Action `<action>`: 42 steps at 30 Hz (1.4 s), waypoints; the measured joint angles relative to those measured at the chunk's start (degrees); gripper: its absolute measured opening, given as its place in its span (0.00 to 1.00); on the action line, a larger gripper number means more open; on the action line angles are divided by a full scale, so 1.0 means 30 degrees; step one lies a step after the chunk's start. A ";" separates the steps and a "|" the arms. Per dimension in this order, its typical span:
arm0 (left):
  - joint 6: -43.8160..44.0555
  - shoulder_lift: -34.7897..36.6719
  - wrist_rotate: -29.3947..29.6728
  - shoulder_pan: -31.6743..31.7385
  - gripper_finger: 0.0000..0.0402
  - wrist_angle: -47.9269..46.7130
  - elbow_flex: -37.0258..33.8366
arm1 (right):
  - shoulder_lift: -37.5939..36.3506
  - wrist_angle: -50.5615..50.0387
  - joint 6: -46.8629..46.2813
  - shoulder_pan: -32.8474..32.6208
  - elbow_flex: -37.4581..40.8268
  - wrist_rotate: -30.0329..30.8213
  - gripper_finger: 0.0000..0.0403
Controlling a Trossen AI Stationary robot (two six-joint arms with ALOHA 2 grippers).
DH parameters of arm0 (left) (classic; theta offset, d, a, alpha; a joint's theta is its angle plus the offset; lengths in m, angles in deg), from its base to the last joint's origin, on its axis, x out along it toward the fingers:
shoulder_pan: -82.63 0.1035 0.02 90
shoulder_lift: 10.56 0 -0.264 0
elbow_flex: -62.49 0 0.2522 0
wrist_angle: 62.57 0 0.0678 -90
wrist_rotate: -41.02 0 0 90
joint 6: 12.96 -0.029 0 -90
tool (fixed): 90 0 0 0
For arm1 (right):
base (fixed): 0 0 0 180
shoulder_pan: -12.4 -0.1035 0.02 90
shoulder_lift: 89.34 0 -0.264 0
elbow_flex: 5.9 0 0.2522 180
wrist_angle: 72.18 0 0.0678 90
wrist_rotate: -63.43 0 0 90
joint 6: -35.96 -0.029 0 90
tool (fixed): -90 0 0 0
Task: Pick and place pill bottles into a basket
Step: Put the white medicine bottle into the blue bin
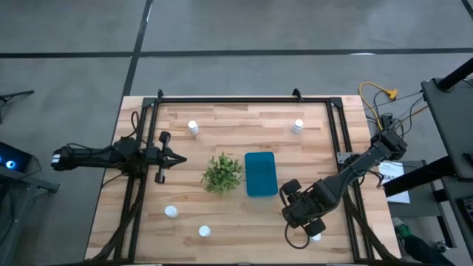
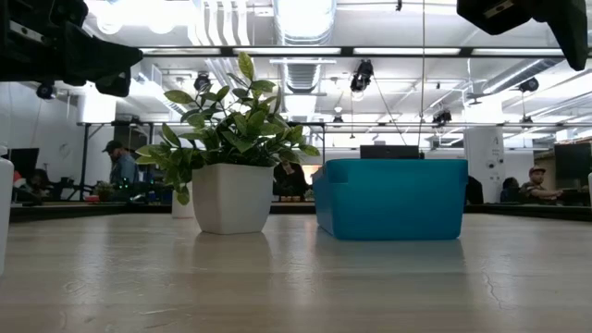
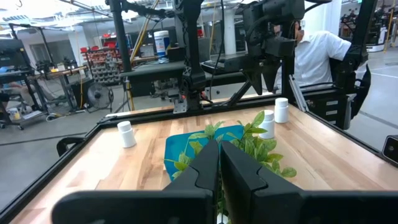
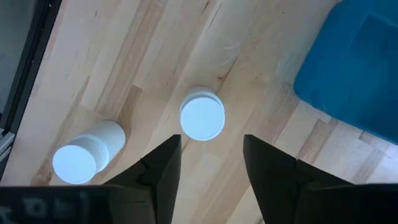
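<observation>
My right gripper is open and points down over the table's near right part. A white pill bottle stands upright on the wood just ahead of its fingertips, untouched. A second bottle stands beside it. The teal basket stands mid-table, next to the plant. Other bottles stand at the far left, at the far right and near the front edge. My left gripper is shut and empty, left of the plant.
The bushy plant in its white pot stands close to the basket's left side. A black metal frame runs along the table's edges. People show in the room beyond the table.
</observation>
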 joint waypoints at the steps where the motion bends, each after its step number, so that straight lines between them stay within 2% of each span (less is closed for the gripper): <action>1: 0.0002 0.0000 0.0000 -0.0004 0.00 0.0000 0.0001 | 0.0000 0.0021 0.0000 0.0000 0.0000 0.0001 0.41; 18: -0.0002 0.0001 0.0007 -0.0004 0.00 0.0000 -0.0002 | 0.0044 0.1761 -0.0153 0.0000 0.1027 -0.0009 0.42; 32: -0.0002 0.0000 0.0007 -0.0001 0.00 -0.0002 -0.0002 | 0.0044 0.1954 -0.0153 -0.0015 0.1122 -0.0016 0.59; 42: -0.0002 0.0000 0.0015 -0.0002 0.00 -0.0002 -0.0002 | 0.0044 0.3794 -0.0073 -0.0007 0.3276 -0.0061 0.61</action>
